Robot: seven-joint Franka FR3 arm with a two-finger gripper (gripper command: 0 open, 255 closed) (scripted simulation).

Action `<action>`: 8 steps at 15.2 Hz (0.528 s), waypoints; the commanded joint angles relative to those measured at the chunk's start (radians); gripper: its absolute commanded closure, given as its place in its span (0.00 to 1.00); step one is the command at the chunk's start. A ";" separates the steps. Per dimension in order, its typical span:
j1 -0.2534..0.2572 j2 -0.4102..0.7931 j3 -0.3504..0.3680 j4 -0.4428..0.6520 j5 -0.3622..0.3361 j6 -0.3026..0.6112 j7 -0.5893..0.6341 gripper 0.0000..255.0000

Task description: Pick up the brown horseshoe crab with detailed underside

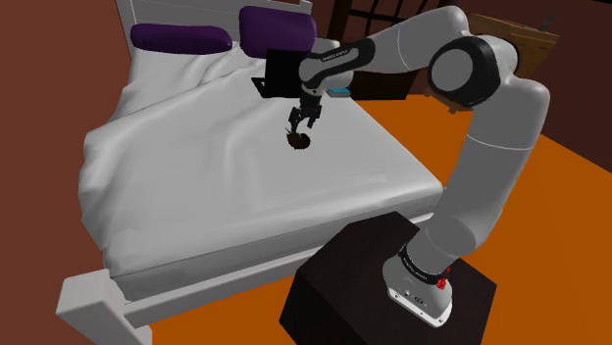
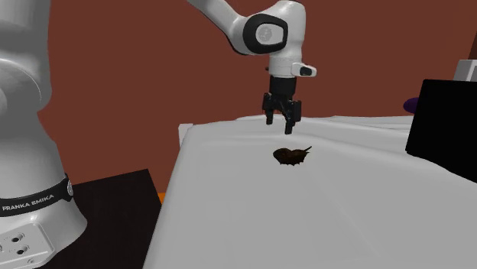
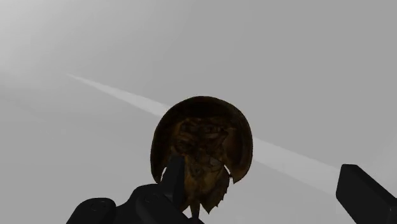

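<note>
Brown horseshoe crab point(image 3: 202, 149) | tail apparently behind finger point(image 3: 173, 183) | jaws apart

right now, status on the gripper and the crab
Gripper open, hovering over brown horseshoe crab, no contact. Crab lying on white bed. Black box apart, near the pillows.

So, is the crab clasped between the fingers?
No, the open gripper hangs above the horseshoe crab, which lies apart from it on the bed.

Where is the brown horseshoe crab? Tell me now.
In the shoulder view, the brown horseshoe crab lies on the white bed, right of its middle, just below the open gripper.
</note>
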State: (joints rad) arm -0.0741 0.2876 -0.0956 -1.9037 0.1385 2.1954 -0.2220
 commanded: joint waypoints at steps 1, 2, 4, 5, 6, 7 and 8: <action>-0.012 0.085 -0.001 0.087 0.015 0.002 -0.008 0.00; -0.018 0.124 -0.001 0.128 0.021 0.002 -0.009 0.00; -0.029 0.203 0.001 0.215 0.033 -0.001 -0.011 0.00; -0.035 0.243 0.001 0.262 0.039 -0.004 -0.011 0.00; -0.041 0.284 0.002 0.310 0.044 -0.010 -0.011 0.00; -0.048 0.326 0.003 0.362 0.048 -0.016 -0.010 0.00; -0.048 0.326 0.003 0.362 0.048 -0.017 -0.010 0.00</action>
State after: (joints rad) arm -0.1206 0.5970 -0.0929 -1.5613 0.1843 2.1795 -0.2335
